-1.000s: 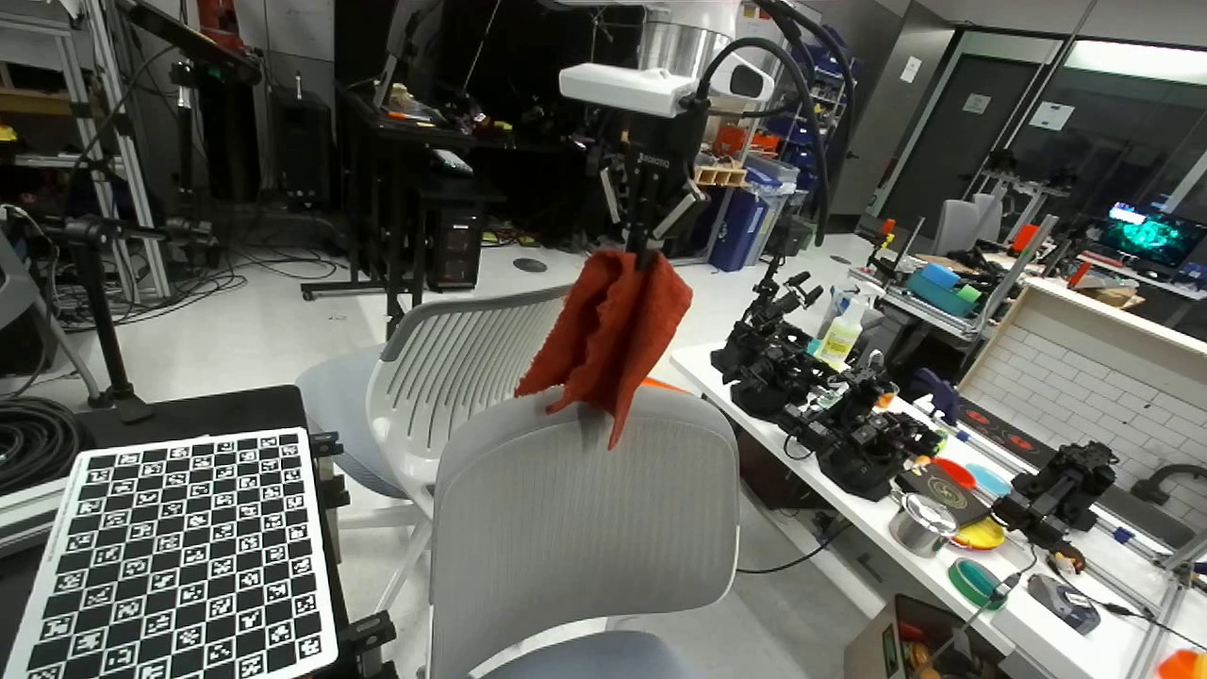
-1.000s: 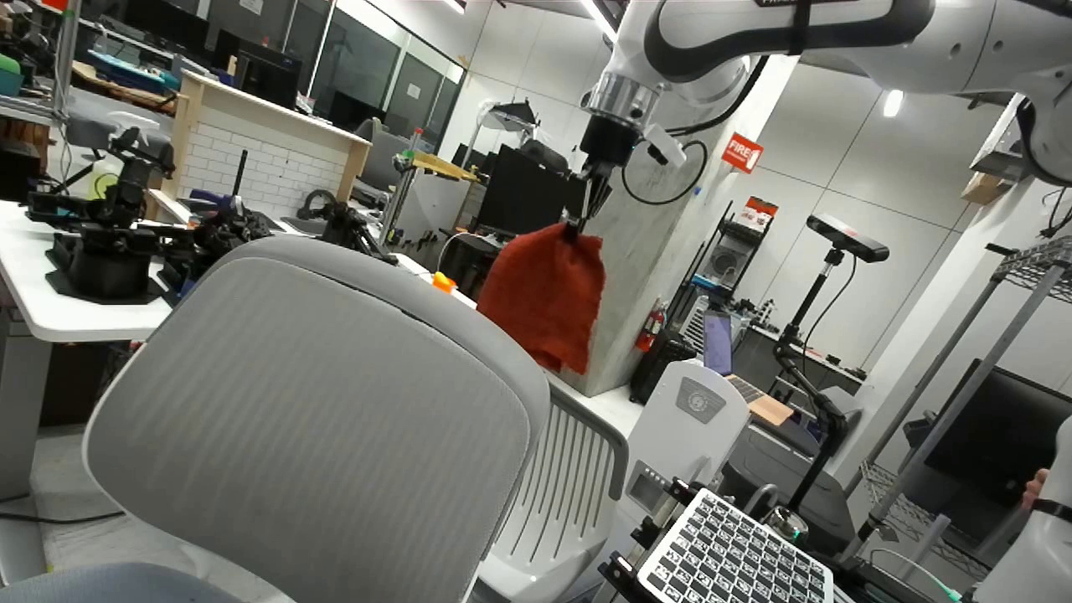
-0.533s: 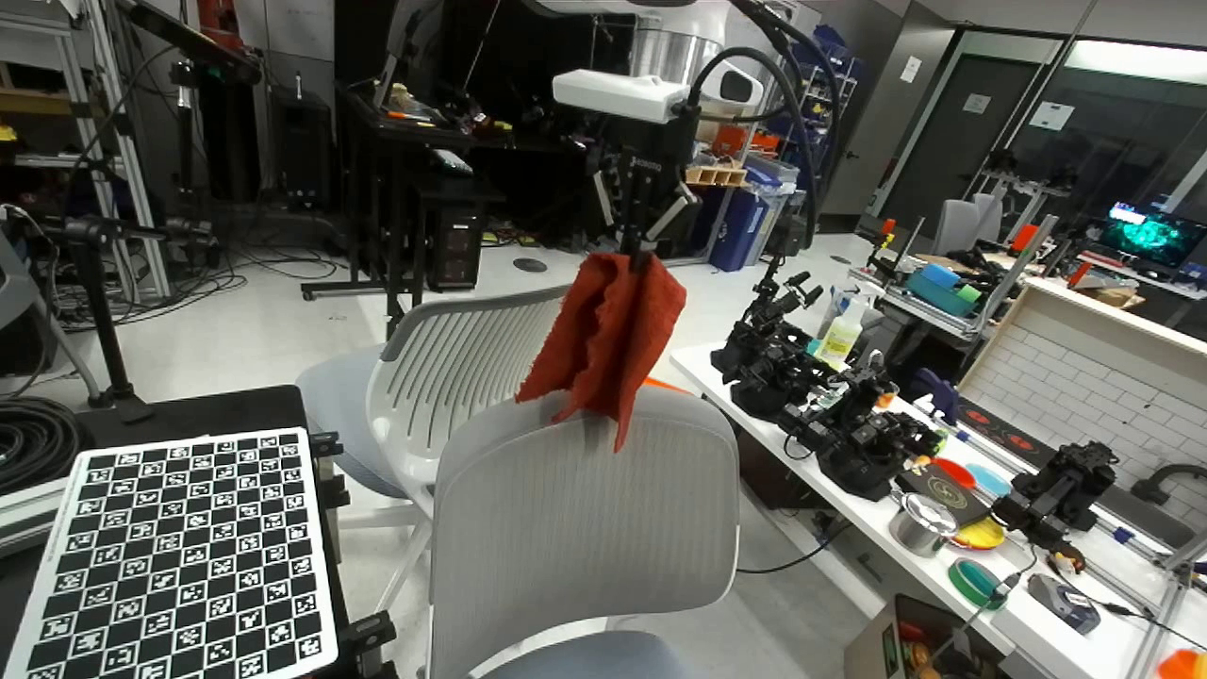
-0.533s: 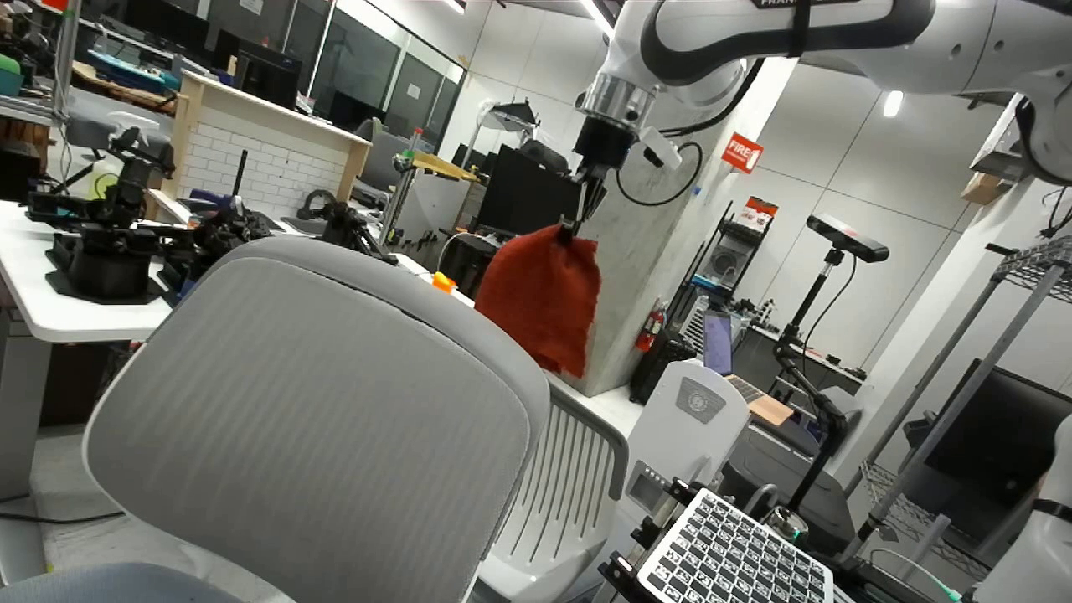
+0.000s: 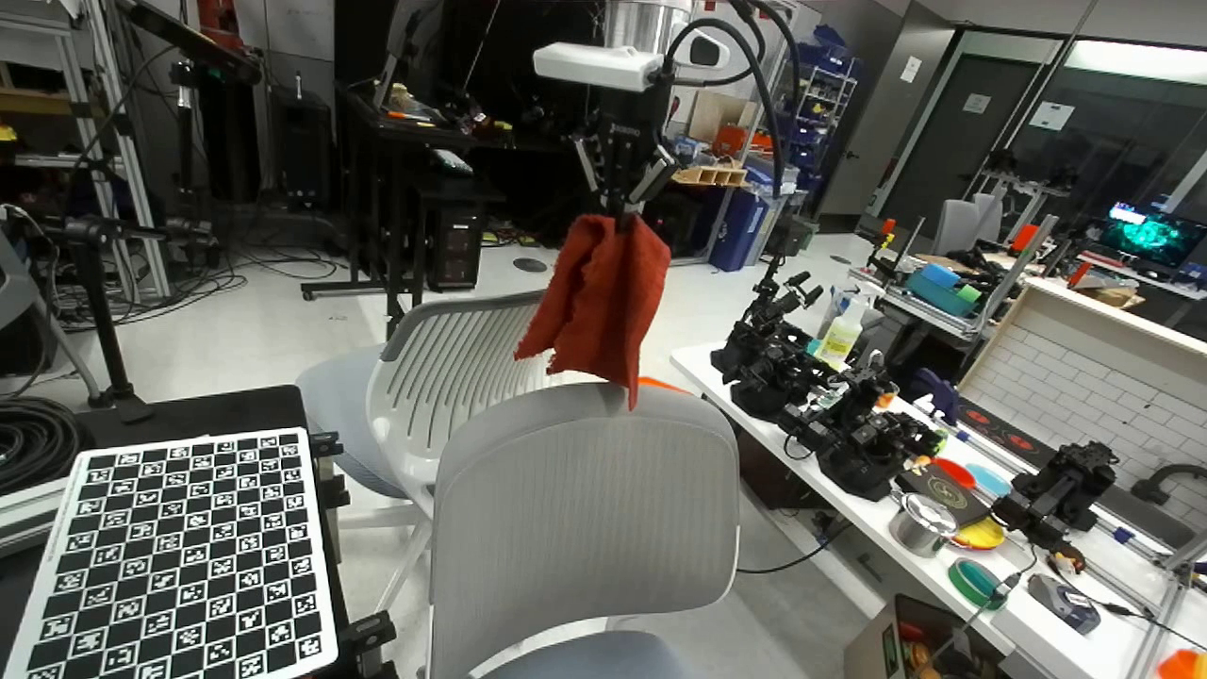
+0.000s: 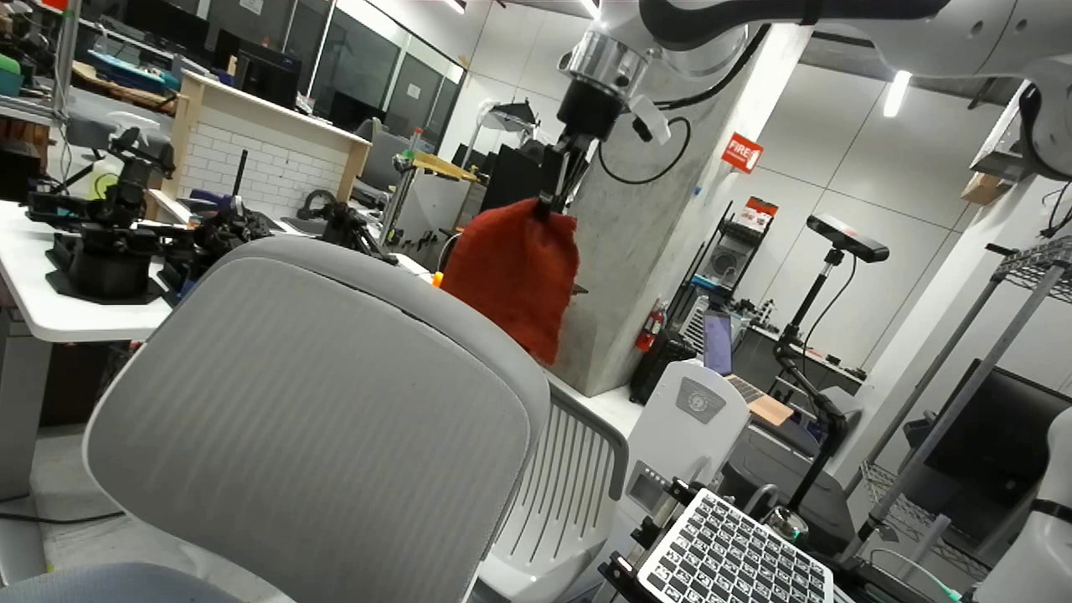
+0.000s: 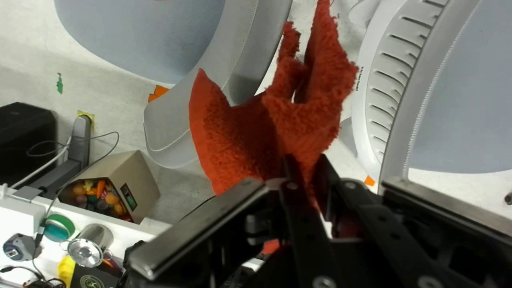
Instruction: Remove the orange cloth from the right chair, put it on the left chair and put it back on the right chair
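Higher than half a second earlier, the downward-pointing gripper [image 5: 622, 221] pinches the orange cloth [image 5: 608, 302], which hangs limp beneath the fingertips [image 7: 293, 170], with the right chair's smooth backrest [image 5: 585, 509] lower still.

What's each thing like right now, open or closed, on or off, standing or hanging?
The orange cloth: hanging in folds; whether it touches anything below, I can't tell
The gripper: closed, pinching the orange cloth's top
The right chair: standing upright
The left chair: standing upright, partly hidden
The spray bottle: standing upright
The box: open, colorful things inside
The far screen: on, glowing blue-green
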